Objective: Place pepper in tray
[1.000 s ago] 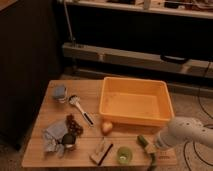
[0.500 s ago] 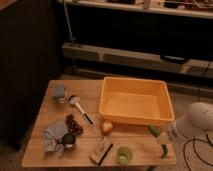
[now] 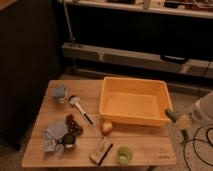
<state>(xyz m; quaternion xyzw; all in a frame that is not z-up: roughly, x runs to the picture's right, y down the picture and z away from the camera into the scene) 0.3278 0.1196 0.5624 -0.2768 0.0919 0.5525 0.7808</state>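
Pincer (image 3: pixel 176 119) clamped on pepper (image 3: pixel 170 115), just outside tray (image 3: pixel 134 120) right rim & up off counter (image 3: pixel 150 148), prob. held high so it clears the deep wall; not yet over tray's inside.

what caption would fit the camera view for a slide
Gripper shut on the pepper at a near corner of the orange tray, pepper not yet inside.

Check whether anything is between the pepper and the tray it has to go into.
Only the right wall of the tray itself. The gripper holds the pepper just outside that wall, well above rim height. Nothing else visible lies between them, and the tray's floor looks bare.
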